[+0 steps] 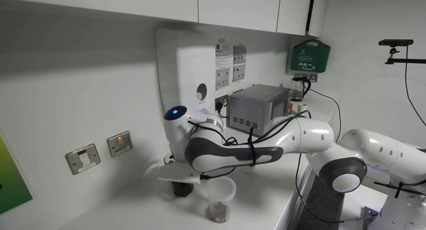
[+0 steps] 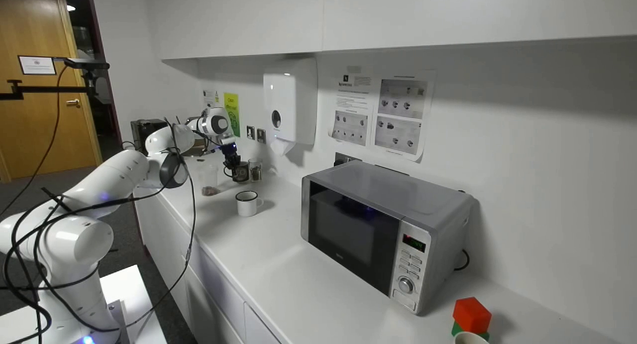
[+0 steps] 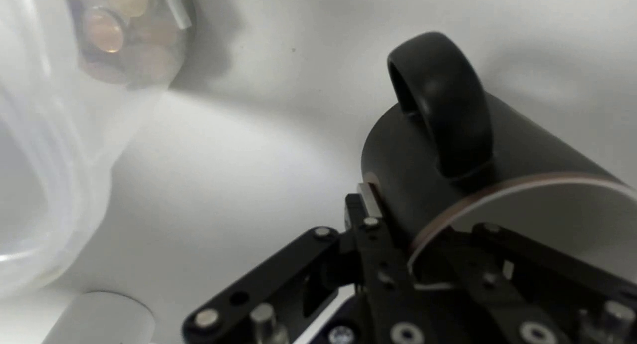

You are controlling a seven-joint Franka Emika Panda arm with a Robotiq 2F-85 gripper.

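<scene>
A black mug (image 3: 418,135) with a brownish rim and a looped handle fills the right of the wrist view. My gripper (image 3: 405,219) is shut on its wall, one finger outside and the other reaching inside the mouth; that inner fingertip is hidden in shadow. In an exterior view the gripper (image 2: 231,160) points down at the mug (image 2: 241,173), which looks upright; whether its base touches the counter I cannot tell. Only the mug's dark lower part (image 1: 182,189) shows below the wrist in an exterior view. Beside it stands a clear plastic cup (image 1: 221,193) with coin-like pieces inside.
A glass jar (image 2: 255,170) stands close by the mug, near the wall. Farther along the counter are a white enamel mug (image 2: 247,204), a microwave (image 2: 368,234) and a red block (image 2: 472,314) on a green one. A towel dispenser (image 1: 186,70) hangs above the arm.
</scene>
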